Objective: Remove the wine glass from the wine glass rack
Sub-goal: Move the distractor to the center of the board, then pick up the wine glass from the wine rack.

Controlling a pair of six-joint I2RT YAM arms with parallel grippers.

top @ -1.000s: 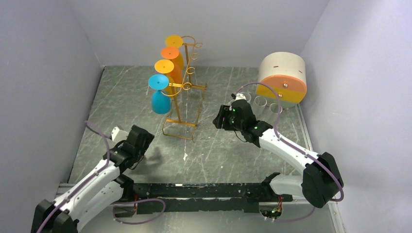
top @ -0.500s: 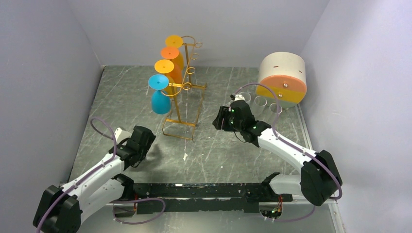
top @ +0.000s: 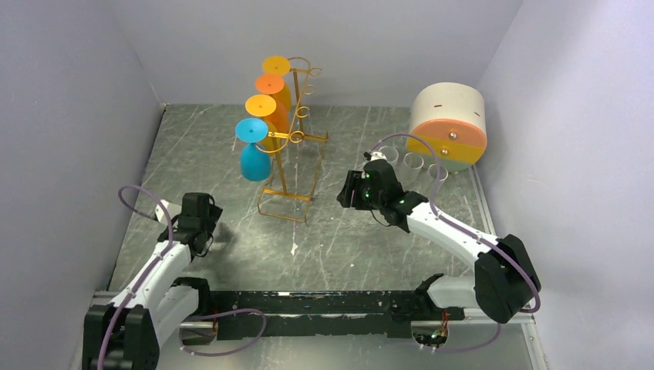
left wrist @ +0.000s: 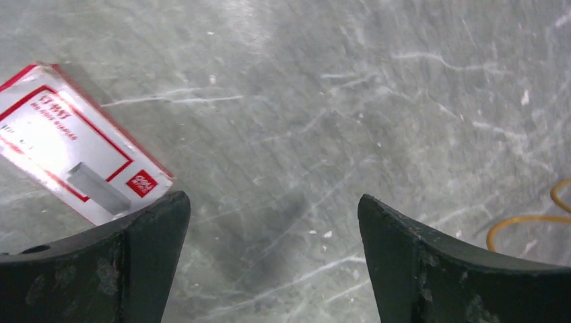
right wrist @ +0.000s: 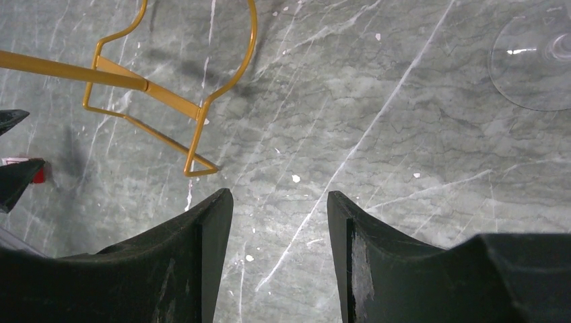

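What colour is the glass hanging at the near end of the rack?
Blue. The wine glass shows best in the top external view.

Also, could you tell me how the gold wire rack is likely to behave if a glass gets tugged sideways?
The wine glass rack is thin wire, so probably light and a bit springy. It stands tall on a narrow base, with glasses hanging along one side only, so it may well tip or slide.

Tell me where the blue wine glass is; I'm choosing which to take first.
In the top view, the blue wine glass hangs upside down at the near end of the wine glass rack, left of centre.
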